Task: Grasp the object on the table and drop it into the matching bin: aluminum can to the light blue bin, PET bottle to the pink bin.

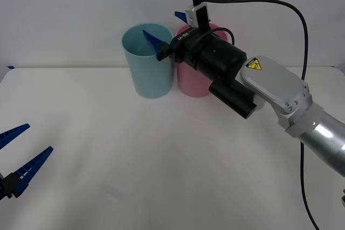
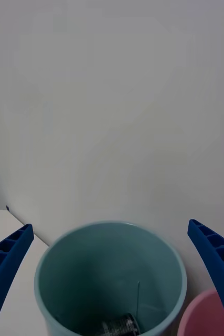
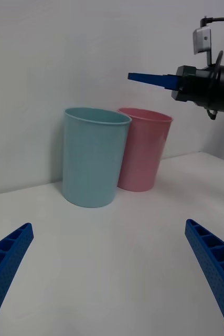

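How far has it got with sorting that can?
It looks essentially done. The aluminum can lies at the bottom of the light blue bin. The right gripper hangs above that bin's mouth with its jaws open and empty. The pink bin stands beside it. The left gripper waits open, raised near the table edge. What seems left is pulling the right arm back.

Front high; wrists lower; all share light blue bin.

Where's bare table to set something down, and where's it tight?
Free: the table in front of the light blue bin and pink bin, across to the open left gripper. Crowded: the back edge, where the open right gripper hangs over the blue bin, can inside.
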### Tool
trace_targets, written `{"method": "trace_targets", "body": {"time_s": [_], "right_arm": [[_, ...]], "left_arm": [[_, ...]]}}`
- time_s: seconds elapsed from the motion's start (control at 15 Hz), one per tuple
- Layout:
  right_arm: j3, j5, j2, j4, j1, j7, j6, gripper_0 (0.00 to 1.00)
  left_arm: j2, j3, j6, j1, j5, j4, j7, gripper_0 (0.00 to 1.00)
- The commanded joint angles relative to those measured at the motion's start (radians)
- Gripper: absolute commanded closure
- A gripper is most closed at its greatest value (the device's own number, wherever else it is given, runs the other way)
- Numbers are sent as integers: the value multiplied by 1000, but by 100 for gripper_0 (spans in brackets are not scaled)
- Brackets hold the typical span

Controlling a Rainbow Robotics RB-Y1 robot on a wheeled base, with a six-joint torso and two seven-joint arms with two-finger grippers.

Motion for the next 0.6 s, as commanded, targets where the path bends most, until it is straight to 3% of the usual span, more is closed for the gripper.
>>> {"method": "trace_targets", "body": {"time_s": [0.07,0.27,0.47,0.6], "right_arm": [[-17,-1,-76,-109,90,7,-30,0],[-94,-1,-137,-200,204,18,-135,0],[-145,-41,-211,-306,319,42,-171,0],[-188,-68,-237,-350,397,115,-198,0]], "left_arm": [[0,0,0,0,0,0,0,0],[0,0,0,0,0,0,0,0],[0,0,0,0,0,0,0,0],[0,0,0,0,0,0,0,0]]}}
